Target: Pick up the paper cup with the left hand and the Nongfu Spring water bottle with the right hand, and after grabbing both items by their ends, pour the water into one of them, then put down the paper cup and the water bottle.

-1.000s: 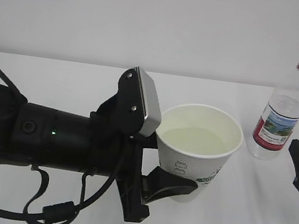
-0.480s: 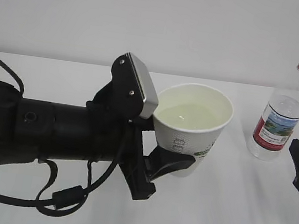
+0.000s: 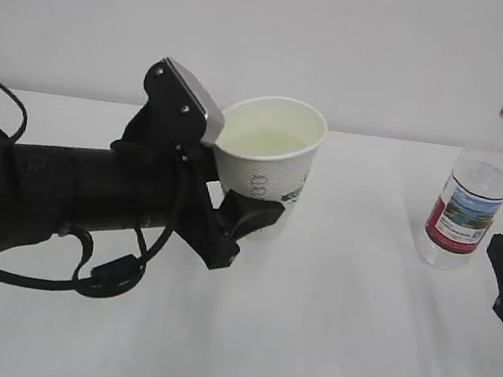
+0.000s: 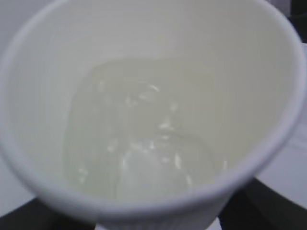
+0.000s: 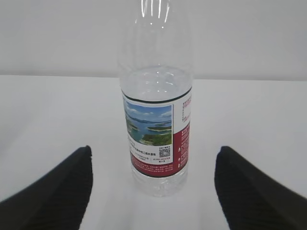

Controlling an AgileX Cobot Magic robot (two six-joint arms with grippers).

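**Paper cup held full, bottle already set down**

Paper cup (image 3: 270,158) sits clamped in the left gripper (image 3: 220,179), one dark finger against its far side and a dark finger under its near side, low on the wall. It leans a little toward the camera and holds pale water (image 4: 139,143) well below the rim; its base is clear of the tabletop (image 3: 325,330).

The water bottle (image 3: 478,188) stands upright and uncapped on the tabletop at the right, well apart from the cup. The right gripper (image 5: 153,187) is wide open and holds nothing — its two dark fingers frame the bottle with clear gaps on either side, and the wrist view shows the label facing it.

Judging by this, the pour looks done and the bottle put down; setting the cup down is what remains.

Handling: the cup is thin, soft paper, made heavier and top-sloppy by the water. A hard squeeze would buckle the wall and push liquid over the rim, so the hold belongs low on the wall, where the base stiffens it. It wants to be level before release — a tilted base could tip it.
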